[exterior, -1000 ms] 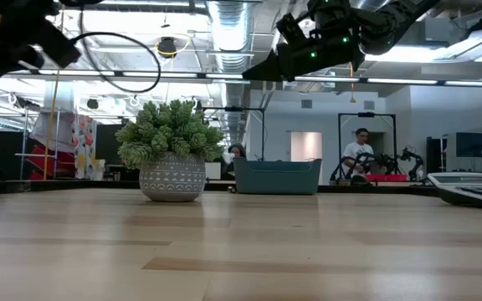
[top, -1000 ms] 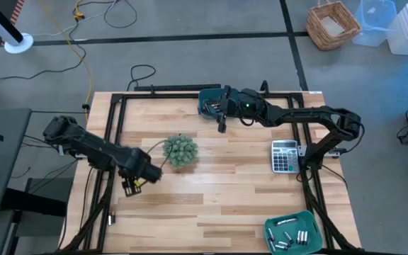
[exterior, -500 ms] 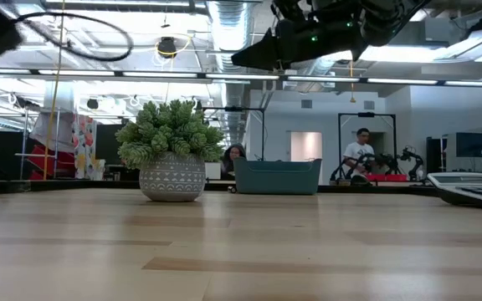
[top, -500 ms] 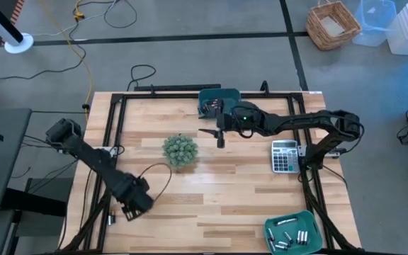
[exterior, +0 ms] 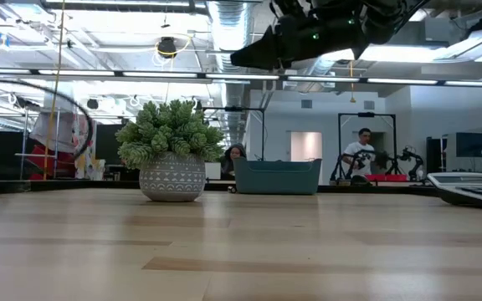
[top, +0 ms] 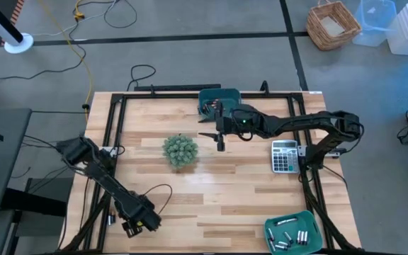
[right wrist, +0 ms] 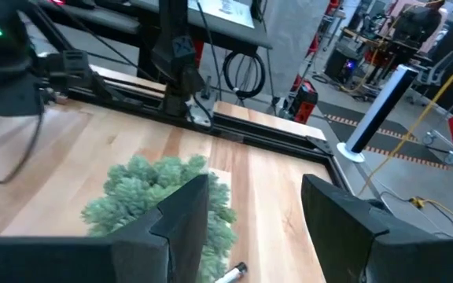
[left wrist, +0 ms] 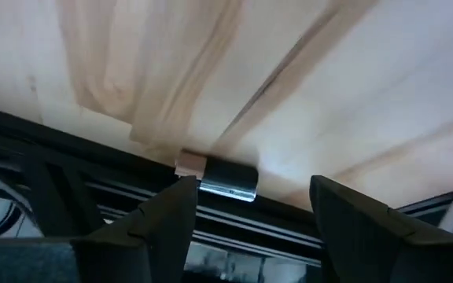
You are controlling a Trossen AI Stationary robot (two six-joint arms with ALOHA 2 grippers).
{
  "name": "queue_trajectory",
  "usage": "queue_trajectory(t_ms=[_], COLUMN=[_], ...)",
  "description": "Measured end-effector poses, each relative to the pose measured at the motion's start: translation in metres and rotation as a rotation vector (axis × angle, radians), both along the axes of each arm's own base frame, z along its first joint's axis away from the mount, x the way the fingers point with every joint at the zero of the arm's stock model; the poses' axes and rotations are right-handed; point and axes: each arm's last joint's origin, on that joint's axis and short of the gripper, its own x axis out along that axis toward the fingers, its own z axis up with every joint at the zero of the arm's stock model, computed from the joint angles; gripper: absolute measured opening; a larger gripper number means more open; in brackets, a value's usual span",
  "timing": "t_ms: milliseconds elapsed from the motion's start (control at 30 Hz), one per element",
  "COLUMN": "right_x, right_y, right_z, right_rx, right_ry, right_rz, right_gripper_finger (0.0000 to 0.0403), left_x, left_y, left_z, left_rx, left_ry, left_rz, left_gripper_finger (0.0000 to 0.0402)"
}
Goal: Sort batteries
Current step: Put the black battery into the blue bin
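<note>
Hovering spread and empty, the left gripper (left wrist: 250, 224) straddles a battery (left wrist: 227, 181) at the counter (top: 211, 184) edge (pickup alignment); right gripper (right wrist: 254, 228) waits, parted, empty.

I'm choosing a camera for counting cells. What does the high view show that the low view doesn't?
Only high: the shallow teal plastic tray holding small cylindrical batteries, and the left claw at the table's near-left edge. Only low: a person in the room behind. Both: the green potted plant, deep teal bin, grey calculator, right claw.
</note>
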Motion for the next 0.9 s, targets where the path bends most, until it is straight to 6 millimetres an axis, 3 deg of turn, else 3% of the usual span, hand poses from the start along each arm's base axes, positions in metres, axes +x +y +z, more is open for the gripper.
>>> queue_trajectory(t_ms=[233,567,900], right_x=[0.002,0.002,0.002], right_y=[0.013,0.019,0.019], right_z=[0.0,-0.003,-0.005], right_rx=[0.0,0.007,0.017], right_ry=[0.003,0.03,0.053], right_rz=[0.038,0.054,0.052], right_gripper_finger=[0.022,0.022,0.022], left_x=[0.0,-0.01,-0.01], left_y=[-0.004,-0.003,-0.005], left_z=[-0.026,-0.031,-0.036], left_rx=[-0.044,-0.039,-0.1], left_ry=[0.108,0.174,0.144], left_rz=[-0.082,-0.106,-0.118], left_gripper_finger=[0.0243,0.0244,0.0274])
